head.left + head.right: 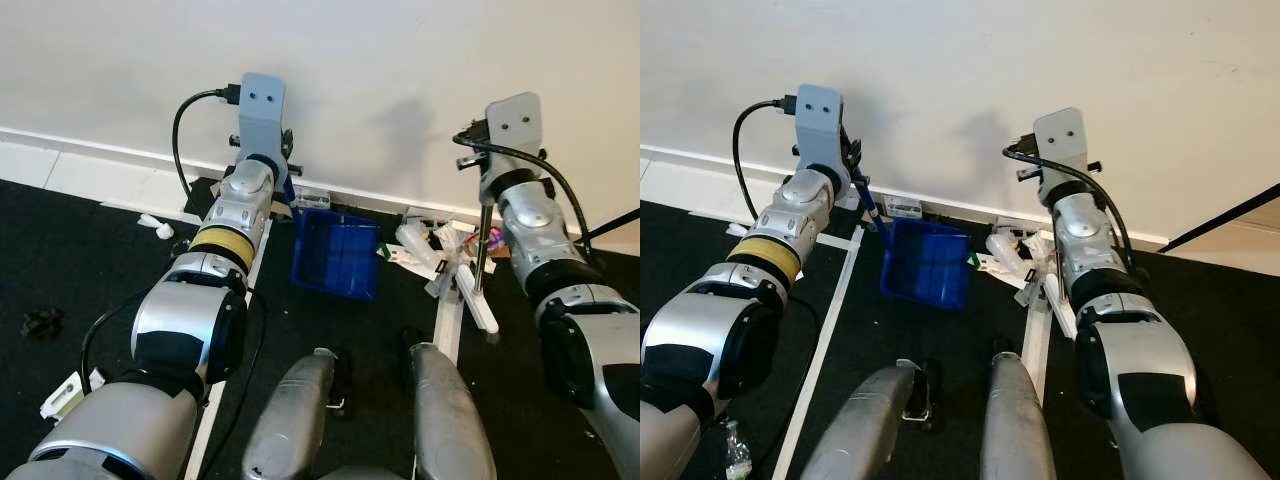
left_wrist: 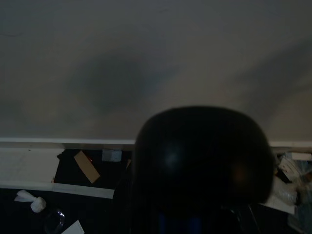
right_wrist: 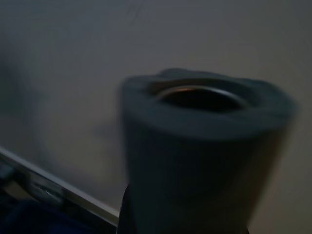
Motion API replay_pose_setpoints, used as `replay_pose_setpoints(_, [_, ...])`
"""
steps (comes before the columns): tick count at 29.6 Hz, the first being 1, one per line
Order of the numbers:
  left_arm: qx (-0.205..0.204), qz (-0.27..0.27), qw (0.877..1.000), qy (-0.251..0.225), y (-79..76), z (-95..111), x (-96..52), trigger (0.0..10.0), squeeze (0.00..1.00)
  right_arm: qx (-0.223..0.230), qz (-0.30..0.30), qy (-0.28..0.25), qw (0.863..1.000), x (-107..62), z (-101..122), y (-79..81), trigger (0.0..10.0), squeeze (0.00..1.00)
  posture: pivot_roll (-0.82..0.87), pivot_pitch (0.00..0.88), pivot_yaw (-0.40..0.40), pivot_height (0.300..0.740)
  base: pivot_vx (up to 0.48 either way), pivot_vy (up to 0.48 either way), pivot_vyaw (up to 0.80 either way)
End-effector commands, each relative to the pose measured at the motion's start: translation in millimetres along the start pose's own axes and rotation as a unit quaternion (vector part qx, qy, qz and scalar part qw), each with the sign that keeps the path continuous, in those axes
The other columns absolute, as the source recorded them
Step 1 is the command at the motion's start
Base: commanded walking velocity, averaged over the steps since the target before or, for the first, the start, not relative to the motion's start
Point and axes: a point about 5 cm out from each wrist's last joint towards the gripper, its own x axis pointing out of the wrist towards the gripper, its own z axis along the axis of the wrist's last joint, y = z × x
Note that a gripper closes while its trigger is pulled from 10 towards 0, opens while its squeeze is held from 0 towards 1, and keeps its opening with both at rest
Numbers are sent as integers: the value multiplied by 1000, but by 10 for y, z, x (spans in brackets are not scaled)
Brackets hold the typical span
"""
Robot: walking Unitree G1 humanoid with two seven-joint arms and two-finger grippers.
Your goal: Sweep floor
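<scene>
Hugging the wall's edge (image 1: 120,152): blue dustpan (image 1: 336,253), litter pile (image 1: 432,250) beside.

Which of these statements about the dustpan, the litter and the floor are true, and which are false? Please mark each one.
1. The blue dustpan lies on the dark floor near the wall. True.
2. The pile of litter lies on the robot's left side of the dustpan. False: it lies on the right side.
3. The dustpan is red. False: it is blue.
4. White tape lines run across the floor. True.
5. A small white scrap lies left of the left arm. True.
</scene>
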Motion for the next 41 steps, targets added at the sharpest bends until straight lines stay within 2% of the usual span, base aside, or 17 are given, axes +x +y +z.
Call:
replay_pose_setpoints(1, [43,9,998,46,77,-230,-44,10000,0,16,9,-1,1000,9,5,66,10000,0,92,324,106,740,0,0,0])
replay_pose_setpoints(5, [33,-18,996,76,-63,-337,-62,10000,0,40,22,-39,998,130,256,382,10000,0,83,313,99,740,0,0,0])
replay_pose_setpoints(12, [-11,-21,996,88,-98,-350,-70,10000,0,72,27,-62,995,174,421,657,10000,0,79,300,86,740,0,0,0])
replay_pose_setpoints(14, [-17,-29,996,85,-103,-338,-70,10000,0,104,21,-64,992,182,460,725,10000,0,79,294,81,740,0,0,0])
replay_pose_setpoints(15, [-22,-31,996,82,-95,-313,-65,10000,0,152,19,-63,986,190,498,802,10000,0,75,288,79,740,0,0,0])
replay_pose_setpoints(16, [-22,-31,996,82,-95,-313,-65,10000,0,152,19,-63,986,190,498,802,10000,0,75,288,79,740,0,0,0])
replay_pose_setpoints(17, [-26,-32,996,79,-88,-295,-62,10000,0,204,19,-58,977,197,523,864,10000,0,72,284,77,740,0,0,0])
replay_pose_setpoints(20, [-27,-33,996,78,-90,-288,-60,10000,0,247,18,-56,967,205,542,881,10000,0,67,279,74,740,0,0,0])
replay_pose_setpoints(23, [-31,-33,996,74,-82,-283,-60,10000,0,253,9,-96,963,243,665,725,10000,0,43,272,67,740,0,0,0])
replay_pose_setpoints(26, [-37,-33,996,74,-74,-294,-68,10000,0,188,7,-148,971,257,804,512,10000,0,22,271,63,740,0,0,0])
replay_pose_setpoints(27, [-39,-34,996,75,-72,-305,-73,10000,0,134,7,-172,976,245,858,361,10000,0,7,270,61,740,0,0,0])
replay_pose_setpoints(29, [-40,-34,996,75,-71,-310,-75,10000,0,109,9,-181,977,233,875,286,10000,0,7,270,61,740,0,0,0])
replay_pose_setpoints(33, [-43,-33,996,76,-63,-321,-77,10000,0,36,15,-164,986,145,782,17,10000,0,-18,266,59,740,0,0,0])
replay_pose_setpoints(36, [-43,-32,996,76,-60,-329,-79,10000,0,17,8,-162,987,57,750,-130,10000,0,-31,263,61,740,0,0,0])
replay_pose_setpoints(38, [-42,-33,996,76,-56,-336,-83,10000,0,-37,-5,-148,988,-81,692,-324,10000,0,-38,262,60,740,0,0,0])
replay_pose_setpoints(39, [-42,-33,996,76,-56,-336,-83,10000,0,-37,-5,-148,988,-81,692,-324,10000,0,-38,262,60,740,0,0,0])
replay_pose_setpoints(41, [-41,-33,996,76,-48,-344,-88,10000,0,-104,-32,-121,987,-243,614,-551,10000,0,-46,261,64,740,0,0,0])
